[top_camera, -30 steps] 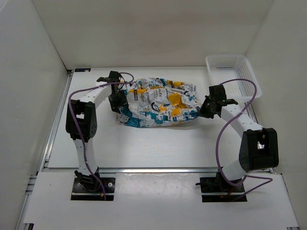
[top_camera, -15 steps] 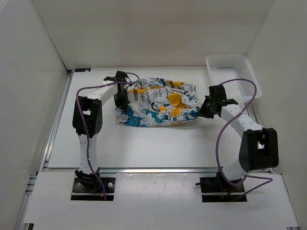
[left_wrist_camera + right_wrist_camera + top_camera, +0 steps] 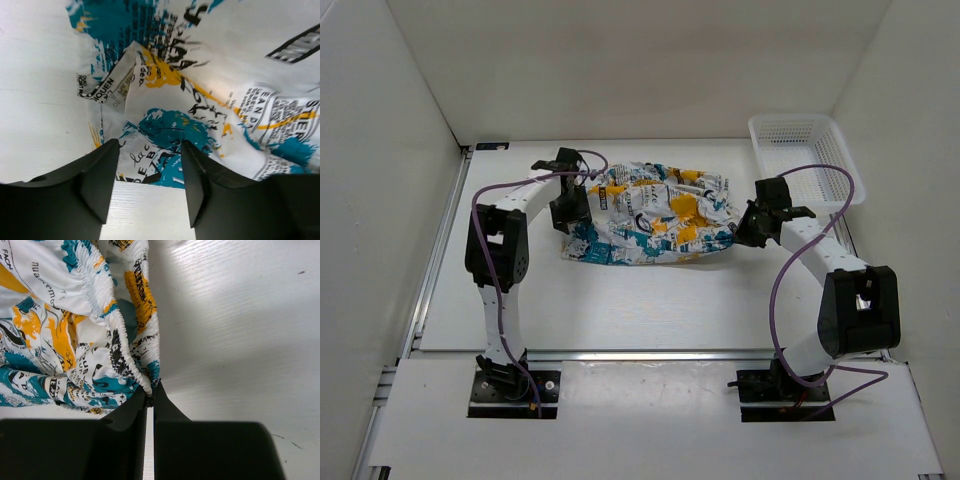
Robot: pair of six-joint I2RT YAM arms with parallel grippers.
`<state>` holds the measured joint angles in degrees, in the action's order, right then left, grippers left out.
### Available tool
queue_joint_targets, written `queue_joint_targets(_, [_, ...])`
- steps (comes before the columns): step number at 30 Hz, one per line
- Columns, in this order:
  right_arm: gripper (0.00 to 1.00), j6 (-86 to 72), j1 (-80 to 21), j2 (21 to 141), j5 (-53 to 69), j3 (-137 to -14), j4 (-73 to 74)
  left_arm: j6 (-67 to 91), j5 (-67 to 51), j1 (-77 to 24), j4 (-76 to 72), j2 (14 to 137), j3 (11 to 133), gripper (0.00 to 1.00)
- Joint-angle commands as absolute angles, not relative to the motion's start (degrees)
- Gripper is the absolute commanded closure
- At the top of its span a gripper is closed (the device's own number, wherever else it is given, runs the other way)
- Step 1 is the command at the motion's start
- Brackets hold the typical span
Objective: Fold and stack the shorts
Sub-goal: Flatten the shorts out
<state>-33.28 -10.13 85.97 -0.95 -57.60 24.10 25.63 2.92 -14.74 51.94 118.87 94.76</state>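
From above, the printed shorts [image 3: 655,212] lie crumpled on the table [image 3: 620,300], with the mesh basket [image 3: 805,160] to their right. The left gripper [image 3: 567,212] meets their left edge and the right gripper [image 3: 745,230] their right edge.

Left wrist: the fingers [image 3: 95,185] are spread apart over the shorts' hem.

Right wrist: the fingers [image 3: 125,422] are pinched together on the shorts' elastic waistband [image 3: 112,325].

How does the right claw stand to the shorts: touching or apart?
Touching. The right wrist view shows the right claw shut on the elastic edge of the shorts.
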Motion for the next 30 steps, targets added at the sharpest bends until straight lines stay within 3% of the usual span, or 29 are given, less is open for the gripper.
queue_joint_targets(1, [1.00, -31.99, -9.93, 86.31, -1.23, -59.15, 24.52, 22.86, 0.01, -14.50, 50.27, 117.24, 93.08, 0.36])
queue_joint_targets(3, [1.00, -31.99, -9.93, 86.31, -1.23, -59.15, 24.52, 22.33, -0.79, -13.97, 50.27, 118.56, 93.08, 0.34])
queue_joint_targets(6, [1.00, -31.99, -9.93, 86.31, -1.23, -59.15, 24.52, 22.32, -1.41, -13.97, 49.66, 120.76, 93.60, 0.42])
queue_joint_targets(8, [1.00, -31.99, -9.93, 86.31, -1.23, -59.15, 24.52, 22.32, -1.41, -13.97, 49.66, 121.38, 93.60, 0.56])
queue_joint_targets(15, [1.00, -31.99, -9.93, 86.31, -1.23, -58.10, 24.52, 22.85, 1.40, -13.97, 49.66, 120.76, 93.60, 0.90])
queue_joint_targets(23, [1.00, -31.99, -9.93, 86.31, -1.23, -58.10, 24.52, 22.85, 2.98, -13.97, 51.41, 113.66, 91.42, 0.90])
queue_joint_targets(30, [1.00, -31.99, -9.93, 85.25, -1.76, -57.40, 24.52, 25.39, 3.70, -13.97, 54.40, 97.94, 81.24, 0.90])
